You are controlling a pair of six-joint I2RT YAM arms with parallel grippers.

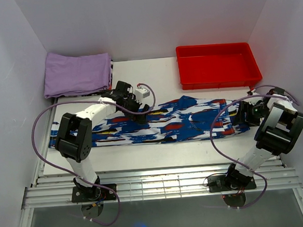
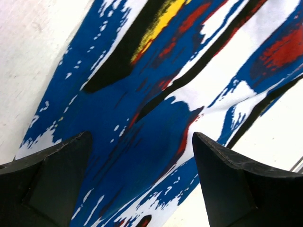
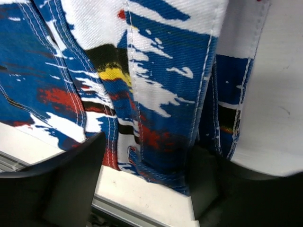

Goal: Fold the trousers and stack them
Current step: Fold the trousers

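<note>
The trousers [image 1: 162,124] lie flat and full length across the middle of the surface [image 1: 170,155], parallel to its near edge; the waist end is toward the right edge and the leg ends reach the left edge. They appear to have been folded in half lengthwise already, one leg on the other.

The left tool [image 2: 142,135] hangs over the far side of the legs, left of the middle; its jaws stand as wide as they go, printed cloth shows between them, and it holds nothing. The right tool [image 3: 149,146] sits at the waist end near the right edge; its jaws stand apart with the stitched hem between them, and I see no grip.

What could go wrong, as I judge it:
- The right tool may catch only the top layer or one seam of the waistband; lifting would then peel the layers apart instead of carrying the whole end.
- The left tool is well in from the leg ends; a pinch there would leave a long tail dragging, and the fold would come out skewed.
- The cloth looks soft and loose; uneven lifting by the two arms would bunch it.
- A wide swing could reach the purple cloth [image 1: 76,74] at the far left corner or the red tray [image 1: 219,83] at the far right corner.
</note>
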